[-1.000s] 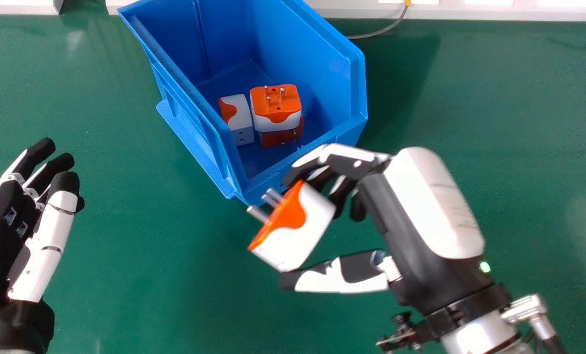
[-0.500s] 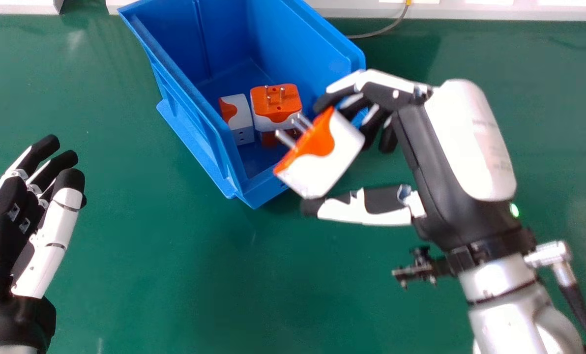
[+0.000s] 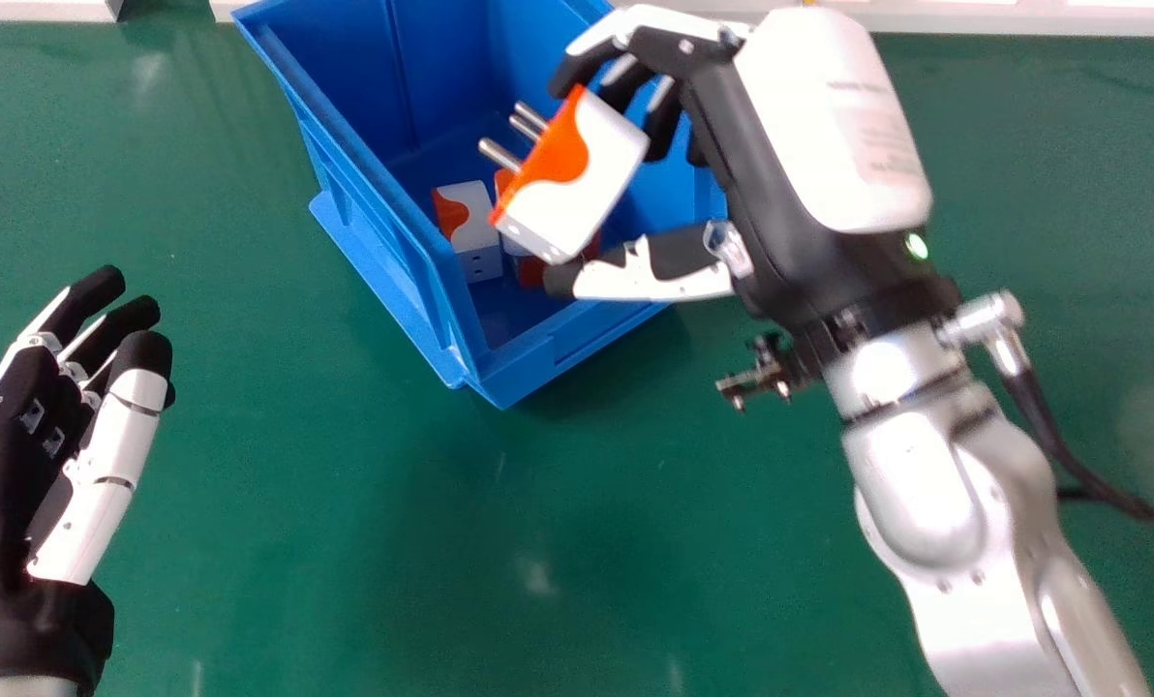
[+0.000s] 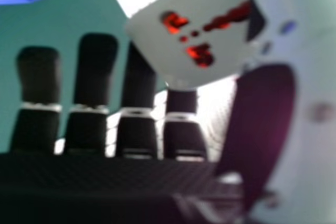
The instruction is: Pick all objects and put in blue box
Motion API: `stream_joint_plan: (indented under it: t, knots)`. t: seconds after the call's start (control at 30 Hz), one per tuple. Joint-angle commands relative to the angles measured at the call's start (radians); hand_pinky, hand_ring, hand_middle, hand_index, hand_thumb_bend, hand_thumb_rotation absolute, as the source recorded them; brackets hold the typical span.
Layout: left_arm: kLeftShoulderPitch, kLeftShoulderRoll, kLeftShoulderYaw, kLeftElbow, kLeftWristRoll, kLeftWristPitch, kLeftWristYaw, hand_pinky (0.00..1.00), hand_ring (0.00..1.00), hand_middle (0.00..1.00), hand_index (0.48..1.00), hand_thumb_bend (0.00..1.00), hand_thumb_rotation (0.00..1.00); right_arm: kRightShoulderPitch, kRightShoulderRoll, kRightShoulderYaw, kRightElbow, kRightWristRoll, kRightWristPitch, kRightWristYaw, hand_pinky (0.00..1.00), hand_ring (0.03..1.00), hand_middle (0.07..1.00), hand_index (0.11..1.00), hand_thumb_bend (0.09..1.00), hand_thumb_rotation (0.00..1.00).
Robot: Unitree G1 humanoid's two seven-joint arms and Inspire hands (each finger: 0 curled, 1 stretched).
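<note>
Your right hand [image 3: 751,174] pinches a blocky white and orange plastic plug adapter [image 3: 587,179] with metal pins; the thumb is at one end, a finger at the other. The adapter is above the near part of the open blue plastic box [image 3: 558,353]. Please be careful: the hold is only at two ends, so the adapter could turn or slip. If you let it go high, it may bounce on the white and orange adapter [image 3: 470,232] inside the box, or on the orange piece [image 3: 531,273] beside it. If you go down too near, your thumb may hit the box's front wall. The pins point forward and left, toward the box's left wall. The body is tilted, and its long axis seems to run crosswise to the pins, from the box's far right toward its near left. Your left hand [image 3: 54,407] is open, left of the box.
</note>
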Motion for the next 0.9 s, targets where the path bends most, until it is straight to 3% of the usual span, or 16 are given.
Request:
stream_joint_plan:
  t: [0.0, 0.2, 0.33, 0.4, 0.5, 0.63, 0.73, 0.87]
  knots:
    - [0.0, -0.001, 0.001, -0.027, -0.017, -0.003, 0.0, 0.79, 0.82, 0.83, 0.834, 0.53, 0.51, -0.083, 0.016, 0.012, 0.052, -0.014, 0.017, -0.005, 0.29, 0.394, 0.5, 0.553, 0.486, 0.0]
    - [-0.001, -0.003, -0.002, -0.031, -0.013, 0.008, 0.005, 0.79, 0.82, 0.83, 0.835, 0.52, 0.51, -0.202, 0.049, 0.036, 0.219, -0.01, 0.06, -0.014, 0.29, 0.398, 0.502, 0.555, 0.486, 0.0]
    - [0.0, -0.002, -0.002, -0.035, -0.023, 0.01, -0.001, 0.79, 0.82, 0.83, 0.835, 0.53, 0.5, -0.291, 0.064, 0.063, 0.36, -0.027, 0.067, -0.05, 0.29, 0.404, 0.505, 0.555, 0.487, 0.0]
    - [0.003, -0.002, -0.002, -0.04, -0.018, 0.015, 0.002, 0.8, 0.82, 0.83, 0.835, 0.54, 0.5, -0.337, 0.064, 0.081, 0.438, -0.038, 0.059, -0.071, 0.29, 0.403, 0.502, 0.556, 0.487, 0.0]
    - [0.007, -0.001, -0.003, -0.036, -0.009, 0.004, 0.001, 0.8, 0.82, 0.83, 0.836, 0.54, 0.5, -0.396, 0.069, 0.098, 0.552, -0.026, 0.03, -0.113, 0.29, 0.407, 0.506, 0.554, 0.487, 0.0]
    - [0.014, -0.004, -0.006, -0.048, -0.007, 0.02, 0.008, 0.8, 0.83, 0.83, 0.838, 0.53, 0.51, -0.46, 0.076, 0.12, 0.676, -0.017, 0.001, -0.152, 0.29, 0.416, 0.525, 0.542, 0.487, 0.0]
    - [0.015, -0.006, -0.007, -0.049, -0.002, 0.02, 0.012, 0.81, 0.83, 0.83, 0.838, 0.53, 0.51, -0.5, 0.089, 0.131, 0.753, -0.007, -0.016, -0.181, 0.29, 0.421, 0.534, 0.536, 0.487, 0.0]
    - [0.016, -0.003, -0.007, -0.049, -0.001, 0.019, 0.008, 0.81, 0.83, 0.83, 0.839, 0.53, 0.51, -0.558, 0.101, 0.156, 0.842, -0.025, -0.002, -0.202, 0.28, 0.422, 0.535, 0.533, 0.487, 0.0]
